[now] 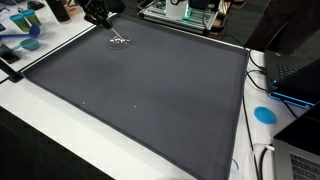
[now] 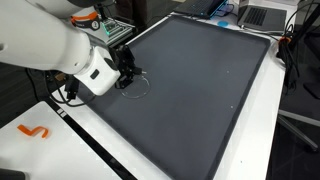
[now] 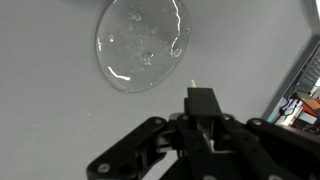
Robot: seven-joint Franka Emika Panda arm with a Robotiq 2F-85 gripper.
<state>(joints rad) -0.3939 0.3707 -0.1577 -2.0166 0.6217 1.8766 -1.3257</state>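
A clear, rounded plastic piece (image 3: 143, 45) lies flat on the grey mat (image 3: 50, 110), glinting with reflections. In the wrist view my gripper (image 3: 200, 97) hangs just beside it, the jaws pressed together. A tiny pale tip pokes out at the fingertips (image 3: 203, 99); what it is cannot be told. In both exterior views the gripper (image 1: 103, 20) (image 2: 129, 72) hovers at a corner of the dark mat (image 1: 150, 90) (image 2: 200, 80), close over the clear piece (image 1: 120, 41) (image 2: 137, 83).
White table (image 1: 30, 120) borders the mat. A blue disc (image 1: 264, 114), a laptop (image 1: 297, 75) and cables lie along one side, blue items (image 1: 25, 35) near another corner. An orange part (image 2: 35, 131) lies on the white surface; a laptop (image 2: 262, 15) stands at the far end.
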